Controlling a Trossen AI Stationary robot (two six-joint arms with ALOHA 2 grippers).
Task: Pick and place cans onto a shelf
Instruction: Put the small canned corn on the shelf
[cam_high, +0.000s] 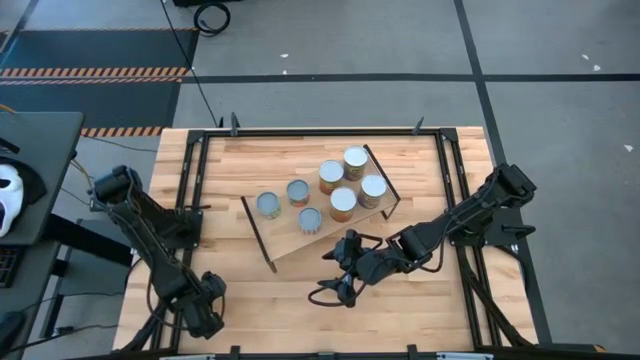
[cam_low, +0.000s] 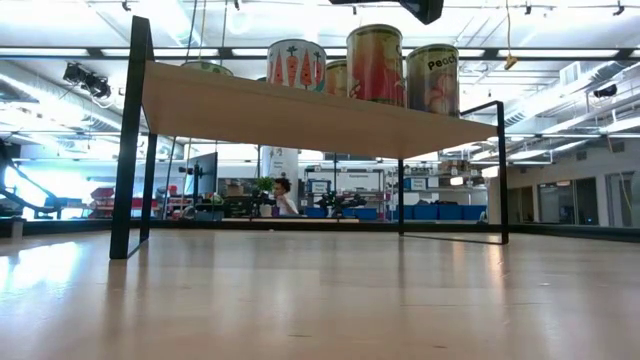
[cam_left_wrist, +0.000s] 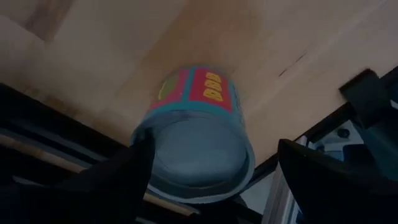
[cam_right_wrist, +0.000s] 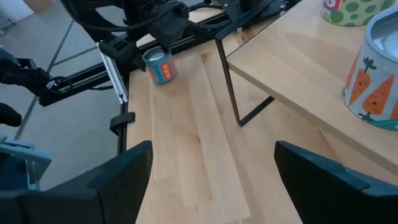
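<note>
At the table's seven o'clock corner, a can (cam_left_wrist: 194, 134) is pinched on its side by the left gripper (cam_high: 205, 308) — long axis level, well apart from the shelf (cam_high: 290, 240) at one o'clock. Seven cans are already shelved. The right gripper (cam_high: 342, 272) is held spread, empty, beside the shelf's front edge.

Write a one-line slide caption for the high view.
Seven cans stand on the shelf mid-table; right pincer hovers open beside its near edge, left arm at the table's near-left corner.
</note>
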